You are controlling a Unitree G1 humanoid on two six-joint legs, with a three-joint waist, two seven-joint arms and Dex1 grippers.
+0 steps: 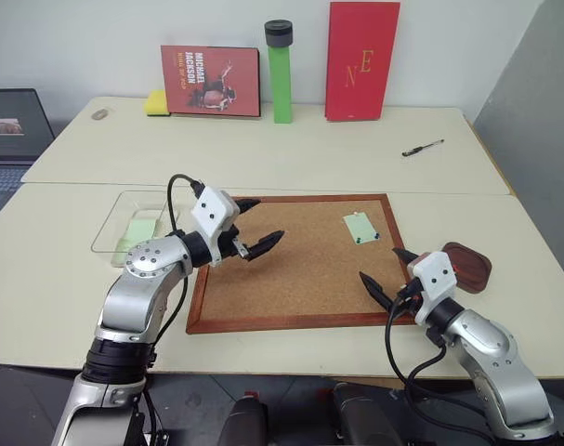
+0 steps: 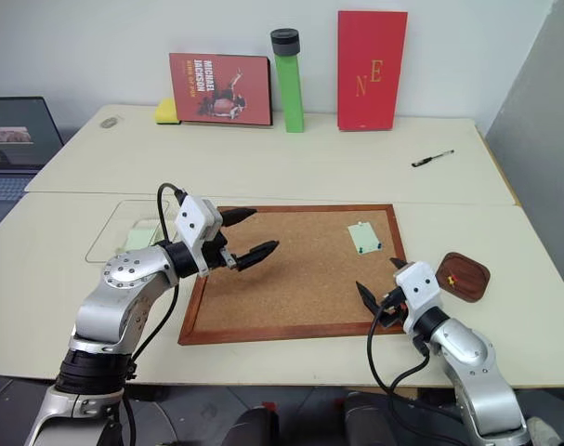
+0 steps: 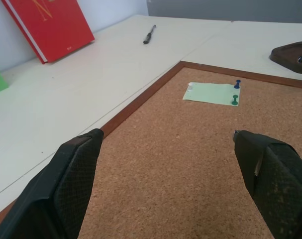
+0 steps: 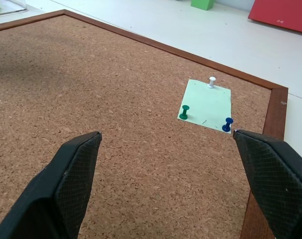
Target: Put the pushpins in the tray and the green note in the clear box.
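Right gripper hovers with its fingers spread wide and nothing between them, low over the near right corner of the corkboard, pointing across the board toward the far side. From it the green note lies ahead and only slightly aside, near the board's far right corner, pinned flat by three pushpins: a white pushpin at one corner, a green pushpin and a blue pushpin at two others. The tray sits on the bench just right of this gripper, off the board's right edge, with something small and red in it. Left gripper also stands wide apart and empty, over the board's left part, well apart from the note; the clear box lies just beyond the board's left edge beside it, with a pale green sheet already inside. I judge the right arm better placed for the pins, being nearer both them and the tray, while the left suits carrying the note to the box.
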